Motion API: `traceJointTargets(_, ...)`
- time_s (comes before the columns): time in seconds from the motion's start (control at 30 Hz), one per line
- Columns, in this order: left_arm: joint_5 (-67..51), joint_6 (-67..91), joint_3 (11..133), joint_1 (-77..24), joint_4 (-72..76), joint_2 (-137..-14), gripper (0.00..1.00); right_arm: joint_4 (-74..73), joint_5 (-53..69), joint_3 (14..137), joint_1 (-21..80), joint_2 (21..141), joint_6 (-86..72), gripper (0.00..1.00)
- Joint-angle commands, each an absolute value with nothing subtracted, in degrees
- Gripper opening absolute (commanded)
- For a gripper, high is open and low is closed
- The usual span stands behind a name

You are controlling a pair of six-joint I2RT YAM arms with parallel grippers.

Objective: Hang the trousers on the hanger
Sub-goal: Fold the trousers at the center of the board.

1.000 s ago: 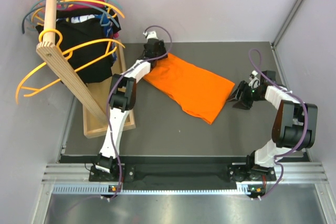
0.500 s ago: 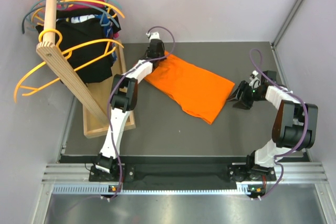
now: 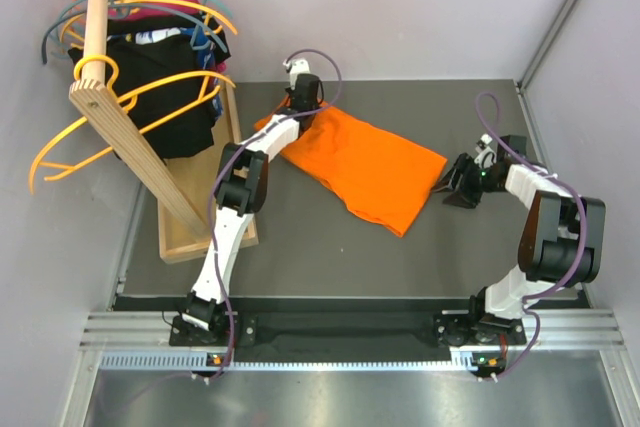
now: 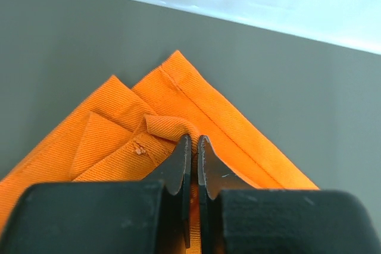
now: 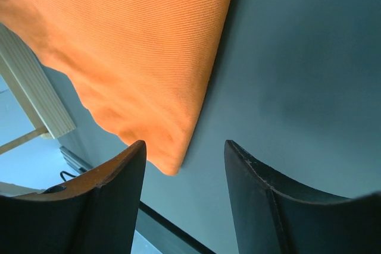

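At the far corner of the trousers, your left gripper is pressed fully together on a raised fold of hem, likely so you can lift that end; the cloth lies flat on the table; your right gripper hovers half open beside the opposite end, holding nothing, probably ready to take it; the hanger hangs on the rack, well apart to the left.

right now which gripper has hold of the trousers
The left gripper, shut on a fold at the trousers' far corner; the right gripper stands open beside them, empty.
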State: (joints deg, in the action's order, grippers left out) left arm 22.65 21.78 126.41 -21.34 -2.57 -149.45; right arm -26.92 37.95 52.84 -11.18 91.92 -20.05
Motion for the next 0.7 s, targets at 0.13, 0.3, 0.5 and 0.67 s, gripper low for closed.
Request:
traceJointTargets(0.13,27.5,19.7,130.9,-20.1,6.2,-148.8,0.00,-24.1,39.3,52.4,-12.0,91.0,-20.2,0.56)
traceJointTargets(0.3,28.1,20.3,132.8,-19.1,7.2,-151.2,0.00,-23.5,41.2,53.3,-11.8,90.7,-21.9,0.56)
traceJointTargets(0.5,26.4,23.4,130.9,-18.3,2.6,-148.9,0.59,-23.4,40.3,53.5,-11.7,91.7,-21.7,0.62)
traceJointTargets(0.67,27.8,24.3,124.4,-19.1,0.0,-143.4,0.99,-19.4,40.1,52.5,-11.3,94.2,-24.6,0.70)
